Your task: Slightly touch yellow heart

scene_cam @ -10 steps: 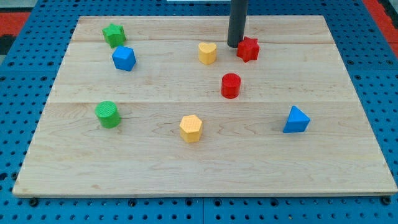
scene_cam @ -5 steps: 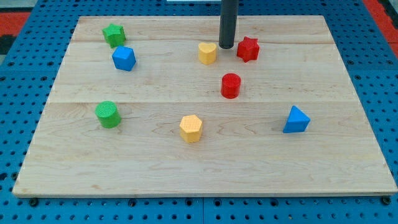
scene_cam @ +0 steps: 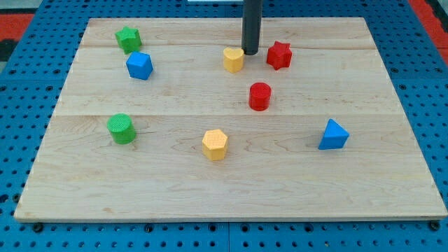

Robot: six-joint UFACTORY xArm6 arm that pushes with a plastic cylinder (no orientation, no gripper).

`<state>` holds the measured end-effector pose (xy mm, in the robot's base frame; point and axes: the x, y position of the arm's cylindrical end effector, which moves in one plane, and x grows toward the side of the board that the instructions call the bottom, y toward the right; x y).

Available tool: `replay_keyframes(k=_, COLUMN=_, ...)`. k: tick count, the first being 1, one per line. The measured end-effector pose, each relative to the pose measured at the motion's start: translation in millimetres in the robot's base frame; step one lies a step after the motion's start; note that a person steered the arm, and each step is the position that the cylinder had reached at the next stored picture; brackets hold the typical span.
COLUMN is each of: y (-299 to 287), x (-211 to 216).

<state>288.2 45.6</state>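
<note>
The yellow heart (scene_cam: pixel 233 59) lies on the wooden board (scene_cam: pixel 231 182) near the view's top centre. My tip (scene_cam: pixel 250 53) stands right at the heart's right edge, touching it or nearly so. The dark rod rises straight out of the view's top. The red star (scene_cam: pixel 278 54) sits a short way to the right of my tip, apart from it.
A red cylinder (scene_cam: pixel 260 96) lies below my tip. A yellow hexagon (scene_cam: pixel 215 144) sits at the bottom centre, a blue triangle (scene_cam: pixel 333 134) at right. A green star (scene_cam: pixel 129 39), blue block (scene_cam: pixel 139 66) and green cylinder (scene_cam: pixel 121 129) are at left.
My tip has slid left from beside the red star to the yellow heart's right edge. No block has visibly moved.
</note>
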Motion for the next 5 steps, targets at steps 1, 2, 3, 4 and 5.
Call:
replay_keyframes(k=1, y=0, x=0)
replay_keyframes(k=2, y=1, x=3)
replay_keyframes(k=3, y=1, x=9)
replay_keyframes(k=4, y=1, x=9)
replay_keyframes(k=5, y=1, x=12)
